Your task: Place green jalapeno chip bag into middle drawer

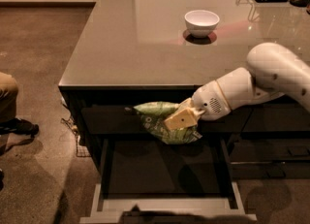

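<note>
The claw (180, 119) is clamping the bag (154, 114) above the rear of the pulled-out drawer (164, 205), with open room lying over the drawer's dark floor toward its grey front rim.

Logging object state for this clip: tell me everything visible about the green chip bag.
The green jalapeno chip bag is a puffy, crinkly light-green foil pouch with pale print, held in the air above the open middle drawer, just below the countertop edge. The gripper is clamped on it.
</note>
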Action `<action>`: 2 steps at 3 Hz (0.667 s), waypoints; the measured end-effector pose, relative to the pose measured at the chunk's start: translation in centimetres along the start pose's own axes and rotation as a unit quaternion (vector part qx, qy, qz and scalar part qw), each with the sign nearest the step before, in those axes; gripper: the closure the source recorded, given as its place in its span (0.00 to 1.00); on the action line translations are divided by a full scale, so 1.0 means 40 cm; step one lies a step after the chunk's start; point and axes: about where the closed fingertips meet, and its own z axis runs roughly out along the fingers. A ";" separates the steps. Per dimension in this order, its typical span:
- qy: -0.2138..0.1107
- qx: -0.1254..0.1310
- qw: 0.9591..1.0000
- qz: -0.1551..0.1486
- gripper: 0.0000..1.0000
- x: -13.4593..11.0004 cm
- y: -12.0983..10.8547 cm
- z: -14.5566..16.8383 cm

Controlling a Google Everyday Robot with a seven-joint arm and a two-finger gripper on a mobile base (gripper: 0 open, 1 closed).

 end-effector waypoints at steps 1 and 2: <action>0.036 0.004 0.999 0.033 1.00 0.103 -0.086 0.085; 0.046 0.024 0.996 0.069 1.00 0.195 -0.176 0.162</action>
